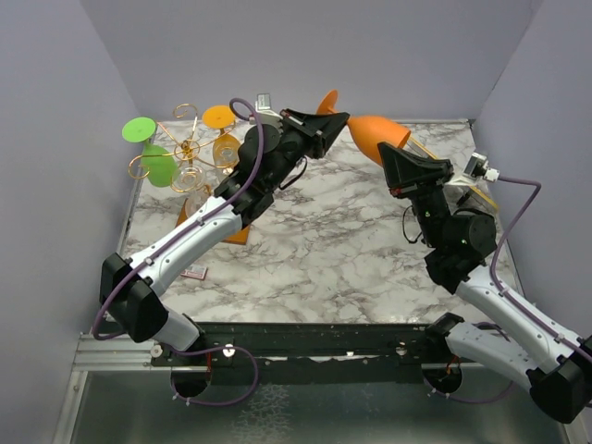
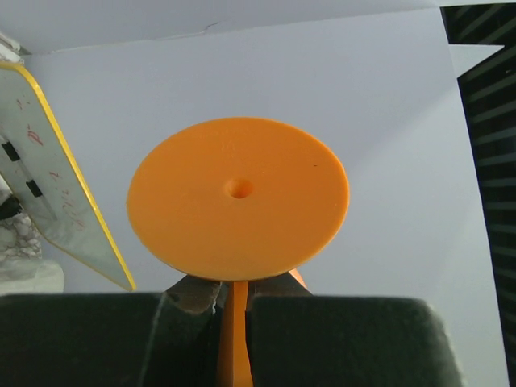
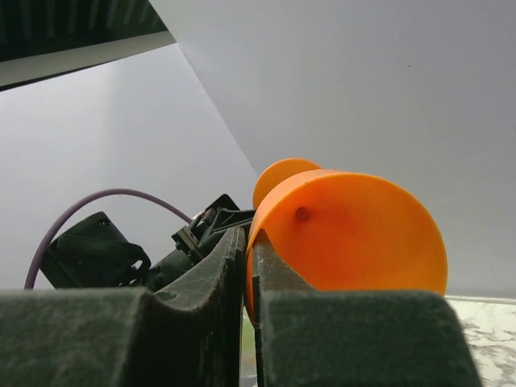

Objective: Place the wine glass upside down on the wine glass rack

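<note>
Top external view has the orange wine glass (image 1: 377, 136) in the air over the far side of the desk (image 1: 314, 250), lying roughly level with its foot toward the left and its bowl toward the right, gripped at both ends. The left pincer (image 1: 335, 121) is closed on the stem just behind the foot. In the left wrist view its fingers (image 2: 193, 294) press the thin stem (image 2: 234, 339) from both sides, and the round foot (image 2: 238, 197) faces the camera beyond them. The right pincer (image 1: 390, 155) is narrowed onto the wall of the bowl. In the right wrist view the bowl (image 3: 355, 234) has its rim pinched between the two fingers (image 3: 218, 274). The wine glass rack (image 1: 190, 153) stands at the far left of the desk, well apart from the held glass. A green glass (image 1: 159, 166) and an orange-footed glass (image 1: 219, 116) hang on its gold arms
</note>
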Available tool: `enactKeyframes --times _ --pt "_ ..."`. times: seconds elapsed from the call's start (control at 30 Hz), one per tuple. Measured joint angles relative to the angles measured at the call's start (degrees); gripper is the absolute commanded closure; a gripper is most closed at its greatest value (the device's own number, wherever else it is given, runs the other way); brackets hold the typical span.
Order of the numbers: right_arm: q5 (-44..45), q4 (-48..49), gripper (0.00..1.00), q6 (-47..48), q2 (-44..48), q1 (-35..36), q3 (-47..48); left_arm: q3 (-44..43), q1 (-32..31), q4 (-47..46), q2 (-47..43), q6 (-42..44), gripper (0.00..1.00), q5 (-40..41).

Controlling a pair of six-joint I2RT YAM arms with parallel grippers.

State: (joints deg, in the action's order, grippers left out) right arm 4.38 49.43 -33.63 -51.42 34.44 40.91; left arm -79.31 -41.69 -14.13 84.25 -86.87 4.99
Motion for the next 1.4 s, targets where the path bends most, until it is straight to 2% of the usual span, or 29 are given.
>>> enactKeyframes --times 0.07,0.2,0.3,0.4,0.6,0.83,1.07,1.23,1.4 --pt "0.0 -0.61 0.69 -0.48 0.24 0.0 0.0 -0.81 0.13 -0.28 0.5 1.18 1.0 -0.57" --pt "0.39 -4.17 0.34 -1.75 1.53 0.0 0.02 -3.56 1.27 -1.79 2.43 4.61 1.0 -2.05" --pt "2.01 -7.26 0.27 -2.38 3.52 0.02 -0.17 -4.98 2.12 -2.67 3.3 8.98 1.0 -3.76" --pt "5.05 -11.23 0.25 -3.48 6.93 0.02 -1.14 -6.45 2.97 -2.99 3.76 15.32 1.0 -6.27" --pt "12.7 -26.27 0.25 -6.23 13.25 0.02 -0.39 -7.34 6.12 -3.69 3.5 31.87 1.0 -13.55" --pt "16.13 -42.25 0.25 -10.4 15.23 0.02 6.75 -3.17 7.69 -3.28 0.09 56.94 1.0 -21.9" --pt "9.9 -51.08 0.28 -15.72 8.09 0.02 21.73 1.4 7.54 -3.48 -2.99 74.44 1.0 -32.26" --pt "3.08 -54.16 0.32 -23.41 0.17 0.0 27.69 3.17 7.43 -3.39 -3.48 81.79 1.0 -39.39" --pt "-5.03 -54.9 0.37 -28.48 -9.25 0.02 29.59 3.28 7.43 -3.54 -3.48 85.85 1.0 -43.87"
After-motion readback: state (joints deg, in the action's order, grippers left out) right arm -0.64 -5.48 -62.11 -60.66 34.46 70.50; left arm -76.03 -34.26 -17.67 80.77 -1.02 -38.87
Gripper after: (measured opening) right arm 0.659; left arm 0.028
